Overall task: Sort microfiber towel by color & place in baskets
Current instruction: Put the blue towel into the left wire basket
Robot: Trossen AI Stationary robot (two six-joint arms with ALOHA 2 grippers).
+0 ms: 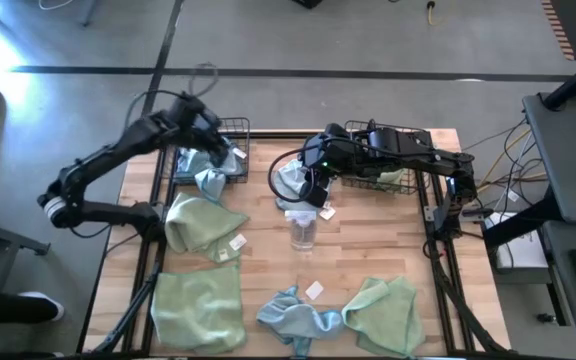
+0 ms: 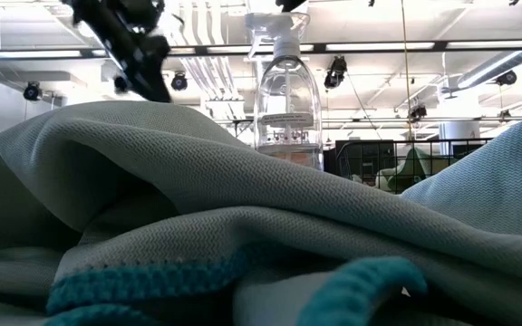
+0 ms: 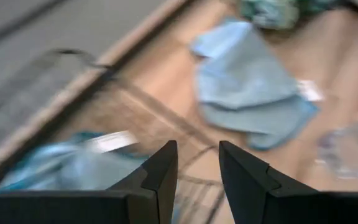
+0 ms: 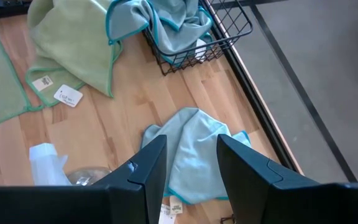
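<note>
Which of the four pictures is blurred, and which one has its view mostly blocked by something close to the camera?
The left wrist view is smeared by motion: the blue towel and basket wire look soft, though the left gripper stays crisp. In the low view, a grey-blue towel against the lens blocks most of the table. The high and right wrist views are clear.

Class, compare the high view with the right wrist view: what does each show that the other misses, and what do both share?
Only the high view shows the left gripper over the left basket, the right basket holding a green towel, and the front-edge towels. Only the right wrist view shows up close the right gripper open above the blue towel. Both show that blue towel, the blue-filled left basket and the green towel beside it.
</note>
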